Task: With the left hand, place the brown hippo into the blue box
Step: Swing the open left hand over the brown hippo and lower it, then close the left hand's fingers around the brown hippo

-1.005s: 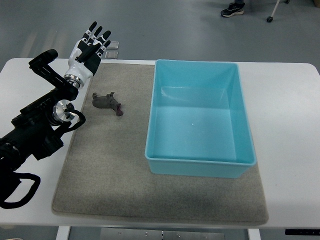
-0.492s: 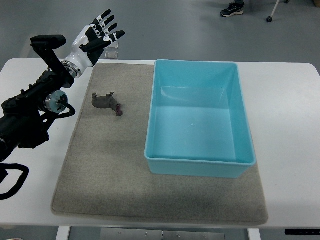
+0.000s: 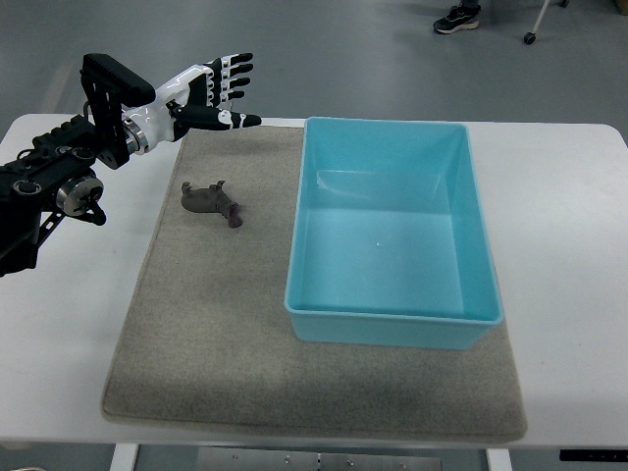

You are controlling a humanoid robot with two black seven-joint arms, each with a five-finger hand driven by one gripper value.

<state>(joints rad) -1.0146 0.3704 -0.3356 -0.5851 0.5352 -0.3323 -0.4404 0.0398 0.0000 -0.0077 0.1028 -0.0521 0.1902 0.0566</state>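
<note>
A small brown hippo [image 3: 210,203] lies on its side on the grey mat [image 3: 196,324], left of the blue box [image 3: 392,235]. The box is open-topped and holds nothing. My left hand [image 3: 218,92] hovers above the mat's far left corner, behind the hippo and well apart from it. Its fingers are spread and point right toward the box, holding nothing. The black left arm [image 3: 59,177] comes in from the left edge.
The mat lies on a white table [image 3: 569,245]. Two small clear tiles sit on the floor behind the hand. A person's shoe [image 3: 456,18] and a caster wheel [image 3: 530,37] show on the floor at the top.
The left arm has swung rightward; the hand has turned from pointing away from me to pointing right, fingers still spread. The hippo has not moved.
</note>
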